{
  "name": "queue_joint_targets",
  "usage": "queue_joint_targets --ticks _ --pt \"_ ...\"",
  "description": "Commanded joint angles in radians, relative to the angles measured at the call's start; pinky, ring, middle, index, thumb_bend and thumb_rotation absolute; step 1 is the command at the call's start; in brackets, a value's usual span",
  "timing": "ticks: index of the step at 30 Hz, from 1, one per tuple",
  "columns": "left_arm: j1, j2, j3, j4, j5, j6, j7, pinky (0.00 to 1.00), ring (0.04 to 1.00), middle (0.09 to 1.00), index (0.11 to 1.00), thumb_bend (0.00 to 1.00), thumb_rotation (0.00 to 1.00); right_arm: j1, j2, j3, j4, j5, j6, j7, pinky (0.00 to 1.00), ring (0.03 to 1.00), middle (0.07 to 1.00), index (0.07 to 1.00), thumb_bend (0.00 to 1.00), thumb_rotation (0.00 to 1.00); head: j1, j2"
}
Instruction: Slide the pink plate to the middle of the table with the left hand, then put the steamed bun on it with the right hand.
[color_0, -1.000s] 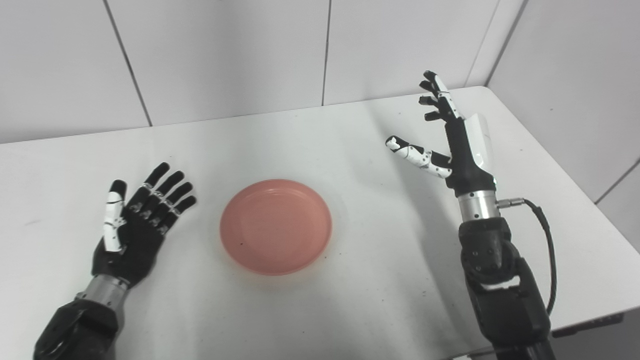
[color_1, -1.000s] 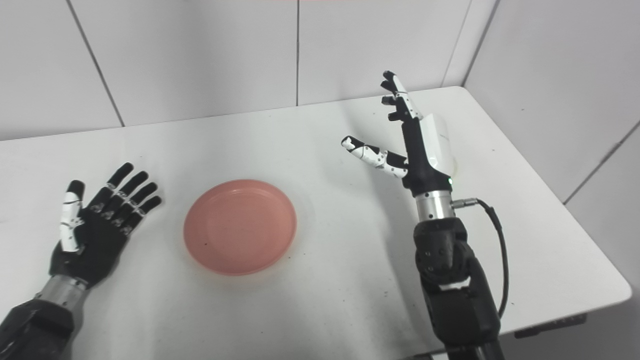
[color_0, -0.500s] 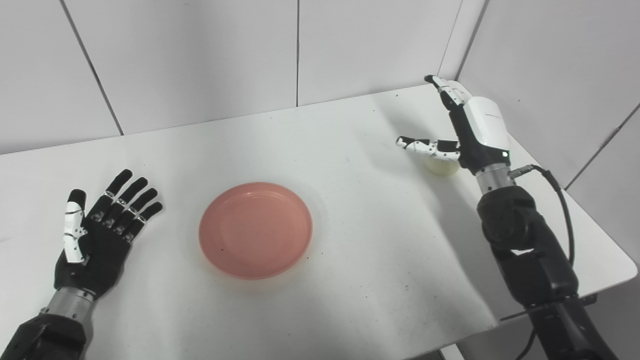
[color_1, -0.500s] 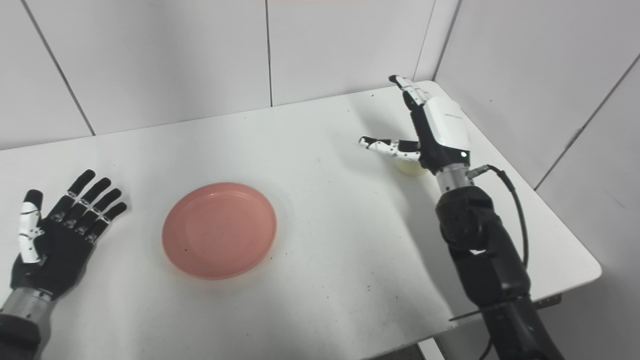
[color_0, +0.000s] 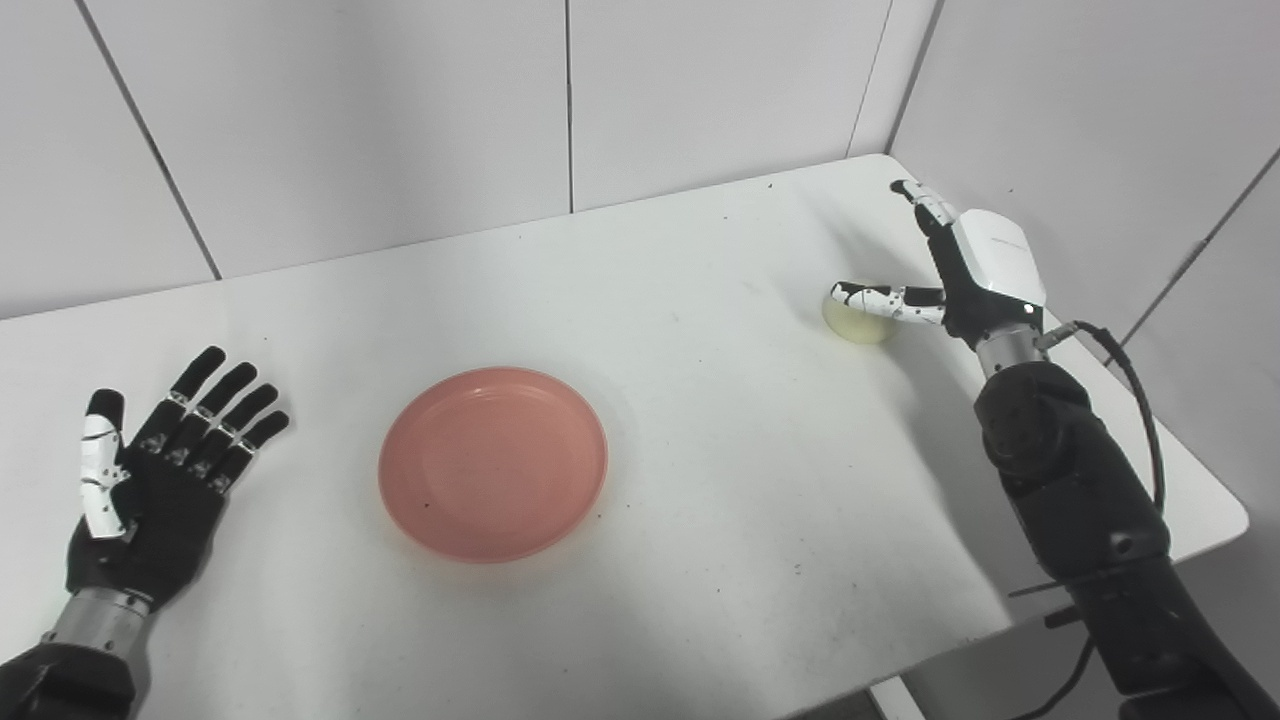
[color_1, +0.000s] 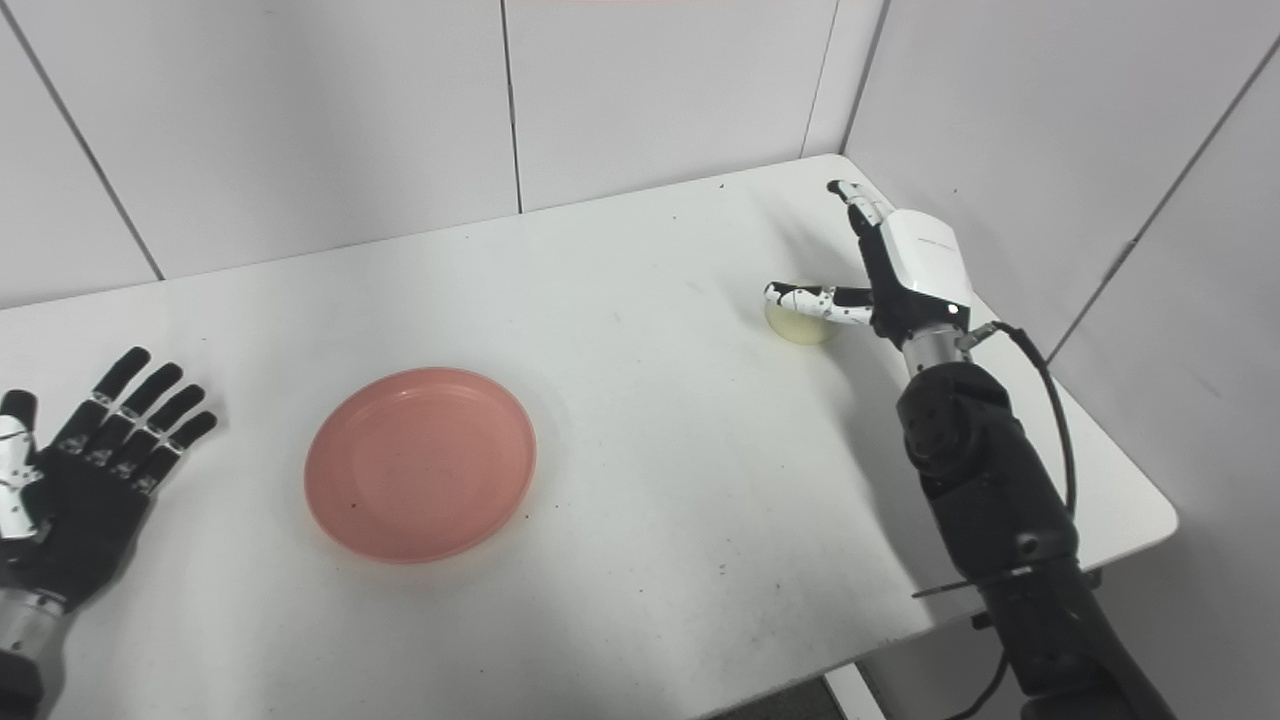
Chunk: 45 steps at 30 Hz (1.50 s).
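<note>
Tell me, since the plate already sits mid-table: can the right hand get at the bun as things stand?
Probably yes. The right hand is open right beside the steamed bun, thumb across its top, and nothing on the table blocks it.

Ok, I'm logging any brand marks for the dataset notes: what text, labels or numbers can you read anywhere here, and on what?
No text can be read in either view.
White cover on the back of the right hand: a faint grey mark, too small and blurred to read.
Pink plate: none.
Steamed bun: none.
Left hand: none.
Table and wall panels: none.
</note>
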<state>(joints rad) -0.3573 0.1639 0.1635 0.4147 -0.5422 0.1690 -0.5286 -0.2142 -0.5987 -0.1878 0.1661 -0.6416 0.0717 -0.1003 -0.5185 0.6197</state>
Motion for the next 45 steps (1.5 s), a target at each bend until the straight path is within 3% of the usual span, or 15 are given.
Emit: queue_joint_targets --ticks 1,9,23,35,40,45 --pt "0.086 0.013 0.004 0.106 0.021 0.027 0.017 0.76 0.797 0.817 0.824 0.57 0.96 -0.038 -0.044 0.002 0.0 -0.002 0.019 -0.015 0.68 0.834 0.909 0.908 0.95 0.65 -0.003 0.0" --pt "0.079 0.023 0.014 0.133 0.021 0.016 -0.012 0.76 0.801 0.822 0.828 0.58 0.94 -0.062 -0.055 0.036 0.031 0.031 0.036 0.044 0.73 0.854 0.907 0.921 0.97 0.66 -0.009 0.004" --pt "0.08 0.028 0.017 0.135 0.014 0.024 -0.016 0.76 0.801 0.824 0.829 0.58 0.94 -0.108 -0.064 0.115 0.046 0.035 0.098 0.095 0.7 0.826 0.891 0.901 0.94 0.59 -0.012 0.011" --pt "0.089 0.027 0.014 0.112 0.016 0.03 -0.004 0.75 0.796 0.816 0.825 0.59 0.93 -0.133 -0.077 0.14 0.067 0.038 0.117 0.107 0.7 0.818 0.877 0.891 0.93 0.53 -0.011 0.019" --pt "0.091 0.027 0.015 0.104 0.01 0.038 -0.007 0.76 0.797 0.82 0.829 0.59 0.92 -0.137 -0.076 0.13 0.067 0.052 0.148 0.12 0.7 0.826 0.883 0.89 0.9 0.46 -0.008 0.024" --pt "0.095 0.027 0.015 0.093 0.009 0.043 -0.001 0.76 0.796 0.819 0.826 0.59 0.92 -0.132 -0.082 0.12 0.058 0.072 0.17 0.135 0.7 0.834 0.893 0.895 0.89 0.46 -0.008 0.03"
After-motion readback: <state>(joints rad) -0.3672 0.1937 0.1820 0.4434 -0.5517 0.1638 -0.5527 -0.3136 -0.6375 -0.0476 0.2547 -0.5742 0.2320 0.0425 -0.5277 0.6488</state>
